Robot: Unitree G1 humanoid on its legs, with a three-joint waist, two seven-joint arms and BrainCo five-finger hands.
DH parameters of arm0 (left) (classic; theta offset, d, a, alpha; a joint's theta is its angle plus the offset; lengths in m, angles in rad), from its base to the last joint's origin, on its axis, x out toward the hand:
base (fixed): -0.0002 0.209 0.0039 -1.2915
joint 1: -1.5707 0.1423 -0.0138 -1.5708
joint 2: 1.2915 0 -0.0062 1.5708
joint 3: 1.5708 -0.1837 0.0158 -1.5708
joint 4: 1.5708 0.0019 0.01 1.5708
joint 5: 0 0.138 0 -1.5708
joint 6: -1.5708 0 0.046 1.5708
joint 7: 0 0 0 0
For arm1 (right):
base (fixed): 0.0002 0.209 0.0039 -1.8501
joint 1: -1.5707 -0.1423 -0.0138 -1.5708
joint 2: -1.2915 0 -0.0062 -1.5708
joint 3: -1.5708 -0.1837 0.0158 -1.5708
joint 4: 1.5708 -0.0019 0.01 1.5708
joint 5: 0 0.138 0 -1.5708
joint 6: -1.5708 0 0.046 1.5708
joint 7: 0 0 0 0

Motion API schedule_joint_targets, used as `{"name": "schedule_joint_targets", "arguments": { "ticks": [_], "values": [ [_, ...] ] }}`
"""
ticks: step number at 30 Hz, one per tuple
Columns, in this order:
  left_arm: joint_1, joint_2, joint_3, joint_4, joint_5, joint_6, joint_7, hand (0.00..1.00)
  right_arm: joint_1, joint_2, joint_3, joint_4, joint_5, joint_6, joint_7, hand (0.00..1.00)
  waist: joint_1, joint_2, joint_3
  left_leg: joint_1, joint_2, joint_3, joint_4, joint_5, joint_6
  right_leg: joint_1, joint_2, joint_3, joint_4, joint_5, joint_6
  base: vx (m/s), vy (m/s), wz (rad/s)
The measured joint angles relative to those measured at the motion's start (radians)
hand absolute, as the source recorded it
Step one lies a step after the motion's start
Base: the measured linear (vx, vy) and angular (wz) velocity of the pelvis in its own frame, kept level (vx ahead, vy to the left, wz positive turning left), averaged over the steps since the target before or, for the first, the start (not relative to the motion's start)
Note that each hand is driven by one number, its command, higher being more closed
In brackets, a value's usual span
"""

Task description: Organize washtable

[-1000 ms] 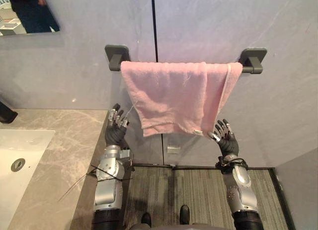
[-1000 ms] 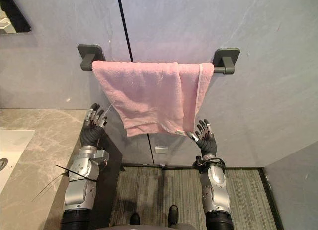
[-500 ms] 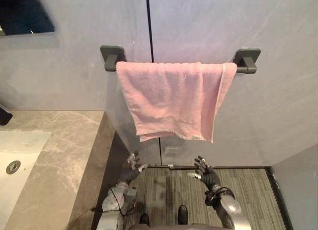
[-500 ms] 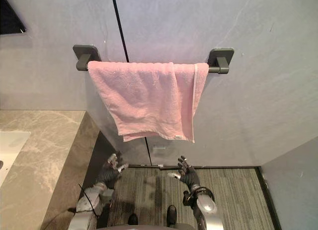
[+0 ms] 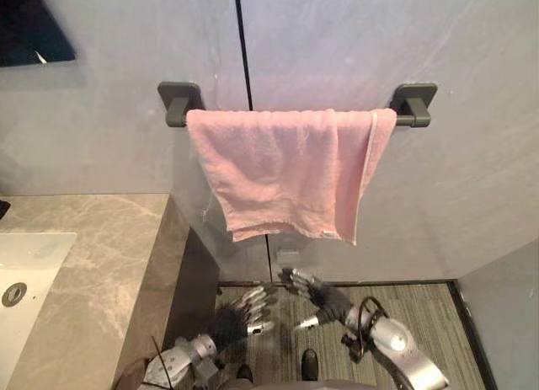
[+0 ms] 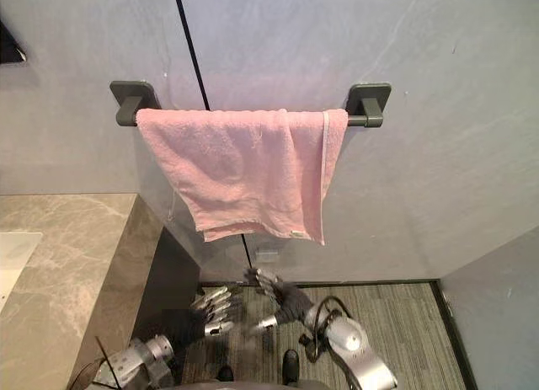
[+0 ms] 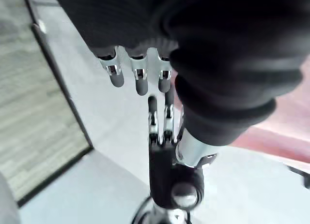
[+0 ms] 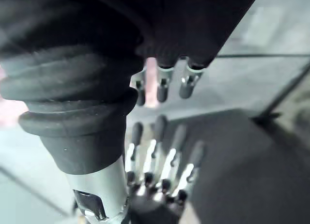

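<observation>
1. Towel (image 5: 286, 175), pink, is draped over the dark wall rail (image 5: 414, 104), with its right edge hung lowest.
2. Left hand (image 5: 238, 316) and right hand (image 5: 324, 299) are held close together below it, fingers straight and apart, clear of the towel.
3. Marble bench (image 5: 101, 255) is seen at the left.

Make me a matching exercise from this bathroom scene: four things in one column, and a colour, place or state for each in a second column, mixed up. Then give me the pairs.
Things:
1 towel
2 rail
3 counter
4 left hand

Descriptions:
A marble, at the robot's left
B open, below the towel
C pink, draped over the rail
D dark, mounted on the wall

Pairs: 1-C, 2-D, 3-A, 4-B
</observation>
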Motion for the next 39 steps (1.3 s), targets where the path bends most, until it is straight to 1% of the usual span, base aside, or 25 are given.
{"name": "schedule_joint_targets", "arguments": {
  "ticks": [1, 3, 4, 6, 8, 9, 10, 11, 13, 14, 16, 17, 18, 20, 24, 27, 30, 32, 33, 35, 39],
  "values": [
    [-0.006, 0.011, -0.016, -0.022, -0.032, -0.002, 0.0, 0.0, -0.01, -0.005, 0.001, -0.026, 0.037, -0.006, 0.001, 0.0, 0.0, 0.0, -0.001, 0.001, 0.0, 0.0, 0.0, 0.0, 0.0, 0.001, 0.0, 0.0, 0.0, 0.0, 0.0, 0.0, 0.0, 0.0],
    [-0.035, 0.041, -0.063, -0.101, -0.147, -0.015, 0.007, 0.0, -0.047, -0.021, 0.005, -0.109, 0.173, -0.037, -0.004, 0.0, 0.001, 0.0, -0.006, 0.006, 0.0, 0.0, 0.0, 0.0, 0.0, 0.006, 0.001, 0.0, 0.0, 0.0, 0.0, 0.0, 0.0, 0.0],
    [-0.036, 0.049, -0.067, -0.122, -0.176, -0.017, 0.016, 0.0, -0.058, -0.026, 0.004, -0.124, 0.2, -0.044, -0.007, 0.0, 0.001, 0.0, -0.006, 0.009, 0.0, 0.0, 0.0, 0.0, 0.0, 0.009, 0.001, 0.0, 0.0, 0.0, 0.0, 0.0, 0.0, 0.0],
    [-0.043, 0.089, -0.074, -0.202, -0.289, -0.036, 0.034, 0.0, -0.092, -0.04, 0.007, -0.181, 0.297, -0.079, -0.012, 0.0, 0.001, 0.001, -0.01, 0.02, 0.001, 0.0, 0.0, 0.0, 0.0, 0.019, 0.002, 0.001, 0.0, 0.0, 0.0, 0.0, 0.031, 0.0],
    [-0.06, 0.104, -0.083, -0.225, -0.349, -0.048, 0.042, 0.0, -0.098, -0.035, 0.01, -0.203, 0.35, -0.108, -0.028, 0.0, 0.001, 0.002, -0.02, 0.021, 0.001, 0.0, 0.0, 0.0, 0.001, 0.02, 0.002, 0.001, 0.0, 0.0, 0.0, 0.0, 0.0, 0.0],
    [-0.076, 0.097, -0.087, -0.225, -0.406, -0.058, 0.051, 0.0, -0.109, -0.024, 0.015, -0.203, 0.416, -0.126, -0.037, 0.0, 0.002, 0.003, -0.033, 0.022, 0.001, -0.002, 0.0, 0.0, 0.001, 0.022, 0.003, 0.0, 0.0, 0.0, 0.0, 0.0, 0.0, 0.0],
    [-0.082, 0.086, -0.089, -0.225, -0.428, -0.07, 0.064, 0.0, -0.117, -0.01, 0.026, -0.203, 0.447, -0.138, -0.049, 0.0, 0.002, 0.003, -0.037, 0.026, 0.001, -0.002, 0.0, 0.0, 0.001, 0.026, 0.003, 0.0, 0.0, 0.0, -0.001, 0.0, 0.0, 0.0],
    [-0.083, 0.077, -0.088, -0.225, -0.438, -0.076, 0.069, 0.0, -0.123, -0.003, 0.032, -0.203, 0.464, -0.147, -0.056, 0.0, 0.001, 0.003, -0.037, 0.03, 0.002, -0.002, 0.0, 0.0, 0.001, 0.031, 0.003, 0.0, 0.0, 0.0, -0.001, 0.0, 0.0, 0.0],
    [-0.102, 0.035, -0.085, -0.221, -0.449, -0.08, 0.1, 0.0, -0.13, 0.029, 0.041, -0.201, 0.485, -0.172, -0.075, 0.0, 0.002, 0.002, -0.044, 0.036, 0.003, -0.004, 0.002, 0.0, 0.001, 0.039, 0.003, -0.004, 0.0, -0.004, -0.007, -0.03, 0.026, 0.04],
    [-0.108, 0.023, -0.084, -0.219, -0.449, -0.081, 0.109, 0.0, -0.133, 0.037, 0.041, -0.199, 0.485, -0.178, -0.079, 0.0, 0.002, 0.002, -0.046, 0.035, 0.003, -0.004, 0.003, 0.0, 0.001, 0.039, 0.003, -0.005, 0.0, -0.005, -0.008, 0.0, 0.0, 0.0],
    [-0.118, -0.032, -0.069, -0.197, -0.431, -0.098, 0.131, 0.0, -0.167, 0.069, 0.049, -0.161, 0.472, -0.186, -0.104, 0.0, 0.002, 0.005, -0.059, 0.033, 0.004, -0.004, 0.005, 0.0, 0.0, 0.039, 0.003, -0.009, 0.0, -0.005, -0.009, 0.0, 0.0, 0.0],
    [-0.12, -0.047, -0.062, -0.19, -0.425, -0.102, 0.132, 0.0, -0.172, 0.075, 0.05, -0.149, 0.462, -0.186, -0.109, 0.0, 0.002, 0.006, -0.064, 0.033, 0.004, -0.003, 0.005, 0.0, 0.0, 0.039, 0.003, -0.009, 0.0, -0.005, -0.009, 0.0, 0.0, 0.0],
    [-0.138, -0.079, -0.055, -0.177, -0.408, -0.116, 0.135, 0.0, -0.173, 0.082, 0.06, -0.124, 0.452, -0.181, -0.113, 0.0, 0.003, 0.006, -0.068, 0.033, 0.005, -0.004, 0.005, 0.0, 0.0, 0.039, 0.003, -0.011, 0.0, -0.005, -0.009, 0.0, 0.022, 0.05],
    [-0.174, -0.122, -0.043, -0.121, -0.364, -0.122, 0.15, 0.0, -0.181, 0.092, 0.063, -0.096, 0.446, -0.176, -0.117, 0.0, 0.007, 0.008, -0.07, 0.03, 0.005, -0.007, 0.005, 0.0, 0.0, 0.039, 0.003, -0.017, 0.0, -0.005, -0.009, 0.0, 0.022, 0.06],
    [-0.247, -0.208, 0.0, -0.007, -0.302, -0.134, 0.175, 0.0, -0.195, 0.119, 0.074, -0.025, 0.306, -0.156, -0.162, 0.0, 0.009, 0.011, -0.072, 0.026, 0.008, -0.013, 0.005, 0.001, -0.001, 0.038, 0.004, -0.026, 0.0, -0.006, -0.01, 0.02, 0.025, 0.05],
    [-0.29, -0.247, 0.031, 0.066, -0.246, -0.146, 0.188, 0.0, -0.205, 0.13, 0.049, 0.021, 0.236, -0.147, -0.184, 0.0, 0.008, 0.014, -0.073, 0.023, 0.009, -0.018, 0.003, 0.001, -0.001, 0.035, 0.004, -0.031, 0.0, -0.006, -0.009, 0.04, 0.028, 0.05],
    [-0.334, -0.276, 0.07, 0.118, -0.223, -0.165, 0.197, 0.0, -0.223, 0.14, 0.011, 0.079, 0.188, -0.145, -0.196, 0.0, 0.007, 0.014, -0.076, 0.006, 0.009, -0.019, 0.003, 0.001, -0.001, 0.018, 0.005, -0.033, 0.0, -0.005, -0.009, 0.02, 0.022, 0.01],
    [-0.358, -0.279, 0.08, 0.151, -0.209, -0.173, 0.198, 0.0, -0.23, 0.143, -0.013, 0.109, 0.171, -0.145, -0.208, 0.0, 0.008, 0.014, -0.076, 0.004, 0.009, -0.019, 0.001, 0.001, -0.001, 0.017, 0.005, -0.033, 0.0, -0.005, -0.009, 0.04, 0.031, 0.0],
    [-0.377, -0.282, 0.097, 0.179, -0.197, -0.176, 0.198, 0.0, -0.242, 0.142, -0.038, 0.131, 0.138, -0.138, -0.223, 0.0, 0.007, 0.014, -0.076, 0.004, 0.009, -0.019, -0.002, 0.001, -0.001, 0.015, 0.005, -0.033, 0.0, -0.005, -0.009, 0.04, 0.034, 0.0],
    [-0.401, -0.28, 0.1, 0.217, -0.186, -0.187, 0.208, 0.0, -0.261, 0.14, -0.076, 0.163, 0.104, -0.137, -0.225, 0.0, 0.009, 0.014, -0.076, -0.003, 0.009, -0.021, -0.005, 0.002, -0.001, 0.005, 0.003, -0.033, 0.0, -0.005, -0.01, 0.02, 0.036, 0.0],
    [-0.434, -0.278, 0.109, 0.288, -0.158, -0.189, 0.219, 0.0, -0.289, 0.132, -0.167, 0.22, 0.089, -0.136, -0.256, 0.0, 0.008, 0.012, -0.075, -0.011, 0.009, -0.022, -0.014, 0.005, 0.0, 0.0, 0.0, -0.033, 0.0, -0.001, -0.013, 0.04, 0.04, 0.01]
  ]
}}
